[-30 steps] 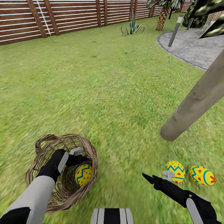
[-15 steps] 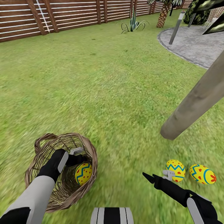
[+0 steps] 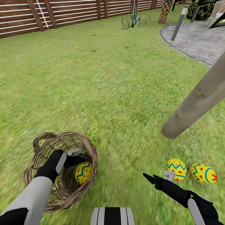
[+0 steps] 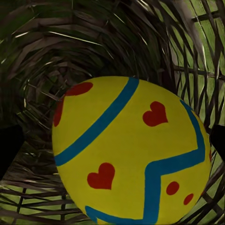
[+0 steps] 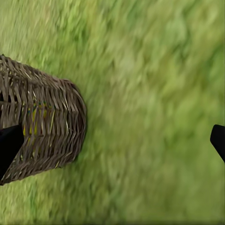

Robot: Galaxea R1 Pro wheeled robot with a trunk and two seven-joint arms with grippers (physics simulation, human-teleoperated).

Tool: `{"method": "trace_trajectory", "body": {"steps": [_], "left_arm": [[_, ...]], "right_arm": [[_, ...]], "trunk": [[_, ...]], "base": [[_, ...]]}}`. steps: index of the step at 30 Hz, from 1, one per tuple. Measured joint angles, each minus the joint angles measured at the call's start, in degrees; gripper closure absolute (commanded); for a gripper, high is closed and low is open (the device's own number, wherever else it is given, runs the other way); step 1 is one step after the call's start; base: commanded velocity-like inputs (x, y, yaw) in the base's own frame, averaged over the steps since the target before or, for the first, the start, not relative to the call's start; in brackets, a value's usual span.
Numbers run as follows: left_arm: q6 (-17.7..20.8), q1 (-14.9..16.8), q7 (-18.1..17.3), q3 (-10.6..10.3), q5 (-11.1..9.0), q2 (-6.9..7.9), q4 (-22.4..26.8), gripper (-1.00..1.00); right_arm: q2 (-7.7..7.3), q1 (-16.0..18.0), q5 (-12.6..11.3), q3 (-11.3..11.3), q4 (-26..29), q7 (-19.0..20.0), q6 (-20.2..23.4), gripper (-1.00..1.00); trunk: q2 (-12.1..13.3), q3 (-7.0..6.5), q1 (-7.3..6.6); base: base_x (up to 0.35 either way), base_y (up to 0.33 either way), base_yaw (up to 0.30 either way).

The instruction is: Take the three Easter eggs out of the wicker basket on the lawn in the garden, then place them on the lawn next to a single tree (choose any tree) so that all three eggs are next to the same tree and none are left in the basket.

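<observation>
Head view | one egg (image 3: 83, 172) in basket (image 3: 47, 200) | two eggs (image 3: 177, 168) on lawn (image 3: 93, 87) | pincers: cannot tell

**Flat daylight, smeared grass**

Even, bright light falls with no clear source. The lawn (image 3: 103, 78) carries almost no cast shadows and smears into blur near the head view's lower edge. The basket (image 4: 42, 56) interior is dim and soft.

Head view: high, angled down over lawn (image 3: 103, 87). Left wrist view: inside wicker basket (image 4: 47, 56), very close to an egg (image 4: 131, 150). Right wrist view: low, facing grass; shares the basket with both other views.
</observation>
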State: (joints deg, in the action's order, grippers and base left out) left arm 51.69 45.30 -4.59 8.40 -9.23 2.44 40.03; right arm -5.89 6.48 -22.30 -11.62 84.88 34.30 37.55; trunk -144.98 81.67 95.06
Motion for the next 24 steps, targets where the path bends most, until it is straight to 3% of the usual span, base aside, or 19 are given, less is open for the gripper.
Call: {"method": "trace_trajectory", "body": {"steps": [17,24], "left_arm": [[0.43,-0.04,0.44,0.07,0.05,0.19,0.04,-1.00],[0.61,-0.03,0.33,0.07,0.04,0.21,-0.17,-1.00]], "right_arm": [[0.05,-0.04,-0.01,-0.06,0.30,0.27,-0.06,-1.00],[0.04,-0.81,0.11,-0.48,2.96,3.79,-3.17,-1.00]], "trunk": [[0.00,0.00,0.00],[0.00,0.00,0.00]], "base": [[0.000,0.000,0.000],[0.000,0.000,0.000]]}}
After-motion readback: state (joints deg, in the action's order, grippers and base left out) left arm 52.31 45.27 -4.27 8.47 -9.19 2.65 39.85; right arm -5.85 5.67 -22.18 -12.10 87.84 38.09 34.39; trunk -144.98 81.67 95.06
